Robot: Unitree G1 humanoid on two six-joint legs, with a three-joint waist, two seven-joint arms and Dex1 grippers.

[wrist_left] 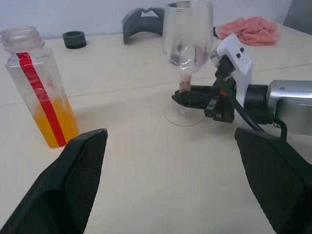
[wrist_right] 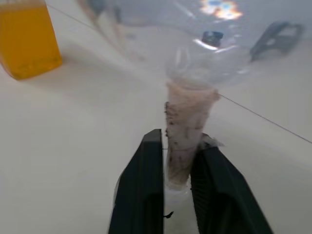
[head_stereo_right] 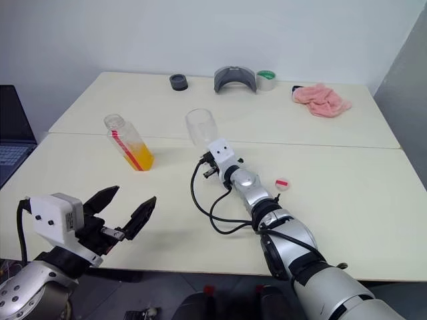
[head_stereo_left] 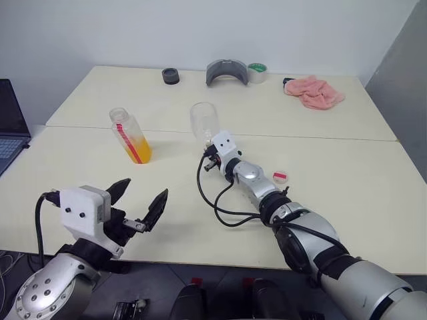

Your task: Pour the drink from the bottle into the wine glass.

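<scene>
So the wine glass [wrist_left: 187, 34] stands upright on the cream table [head_stereo_left: 347, 193], empty as far as anyone can see, roughly mid-table. The right gripper [wrist_right: 176, 168] has its two fingers on either side of the taped-up stem, right up against it in the right wrist view, though how firmly it's clamped is hard to call; probably it has set the glass in place for the pour and is about to let go. Just to the glass's left is the bottle [head_stereo_left: 131, 136], cap off, with the drink [head_stereo_left: 138, 148] filling about the lower third. The red cap [head_stereo_left: 280, 177] sits on the table beside the right forearm. The left gripper [head_stereo_left: 136, 206] hovers near the table's front edge, fingers spread wide, holding nothing, well short of the bottle and likely lined up to grab it.
</scene>
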